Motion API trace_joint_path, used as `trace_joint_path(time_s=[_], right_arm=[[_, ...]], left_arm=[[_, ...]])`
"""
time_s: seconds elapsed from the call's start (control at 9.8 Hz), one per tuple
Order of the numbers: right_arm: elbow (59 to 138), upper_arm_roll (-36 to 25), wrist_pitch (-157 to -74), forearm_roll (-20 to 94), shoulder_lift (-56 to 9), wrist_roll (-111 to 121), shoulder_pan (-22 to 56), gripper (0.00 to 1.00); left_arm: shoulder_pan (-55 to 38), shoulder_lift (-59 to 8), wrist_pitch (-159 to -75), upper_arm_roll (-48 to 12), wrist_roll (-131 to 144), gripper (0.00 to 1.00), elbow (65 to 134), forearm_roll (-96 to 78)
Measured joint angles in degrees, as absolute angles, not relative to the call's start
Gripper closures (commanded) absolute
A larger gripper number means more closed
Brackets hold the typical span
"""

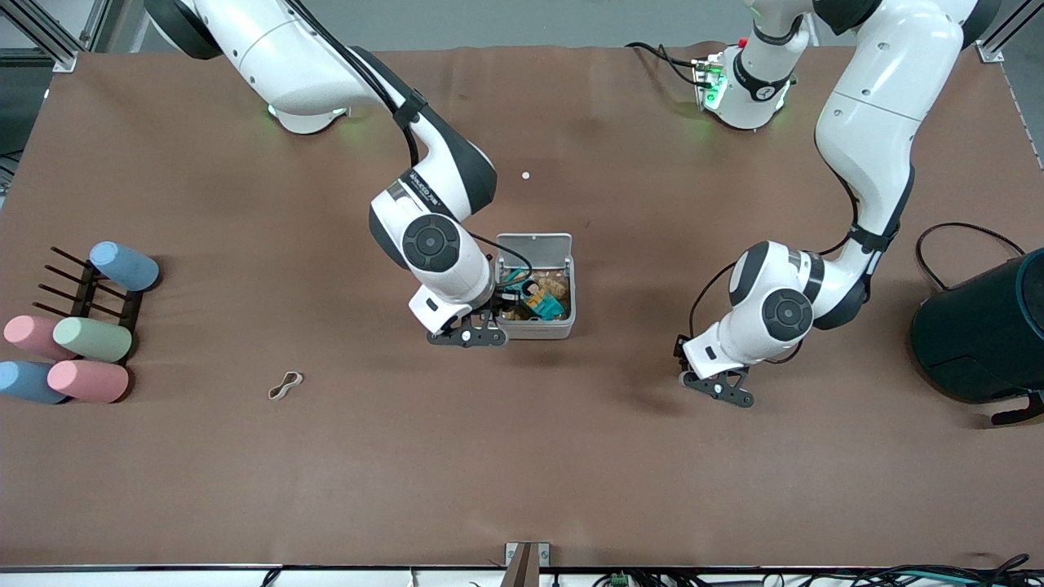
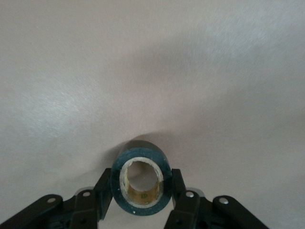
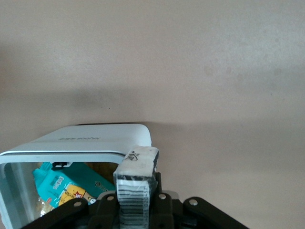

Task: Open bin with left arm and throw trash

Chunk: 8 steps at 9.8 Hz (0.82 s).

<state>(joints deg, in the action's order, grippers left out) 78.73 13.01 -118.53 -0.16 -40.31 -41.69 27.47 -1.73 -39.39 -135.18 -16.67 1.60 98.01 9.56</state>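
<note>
The white bin [image 1: 536, 329] stands mid-table with its lid [image 1: 534, 244] swung up; teal packets and tan scraps lie inside. My right gripper [image 1: 467, 336] hangs beside the bin's corner nearest the front camera, on the right arm's side. It is shut on a folded wrapper with black and white stripes [image 3: 136, 167], right next to the open bin [image 3: 95, 136]. My left gripper [image 1: 719, 390] is low over bare table toward the left arm's end, shut on the black tape ring [image 2: 143, 148]. The tan rubber band [image 1: 285, 385] lies on the table toward the right arm's end.
A large dark teal round container [image 1: 987, 326] stands at the left arm's end with a black cable beside it. Several pastel cylinders [image 1: 90, 338] and a black rack [image 1: 86, 293] sit at the right arm's end. A small white speck [image 1: 526, 175] lies farther from the front camera than the bin.
</note>
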Motion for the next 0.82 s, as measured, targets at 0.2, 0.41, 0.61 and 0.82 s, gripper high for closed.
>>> trace_joint_path(time_s=[0.2, 0.41, 0.61, 0.82], right_arm=[[78.59, 13.74, -119.11, 0.79, -40.13, -44.11, 29.32, 0.98], [78.25, 13.96, -119.9, 0.93, -40.15, -44.96, 31.41, 0.98], [76.99, 13.92, -119.85, 1.31, -40.14, -44.97, 31.36, 0.81], [76.93, 14.02, -119.82, 1.39, -40.31, -45.3, 31.97, 0.0]], left_arm=[[-2.93, -37.98, -126.25, -17.81, 5.04, 1.0, 92.62, 9.5], [-3.51, -37.27, -121.37, -19.38, 7.94, 1.0, 89.41, 9.5], [-3.56, -37.31, -121.06, -20.0, 10.73, 1.0, 89.17, 9.4], [-4.02, -37.39, -121.03, -22.28, 16.49, 1.0, 89.17, 9.37]])
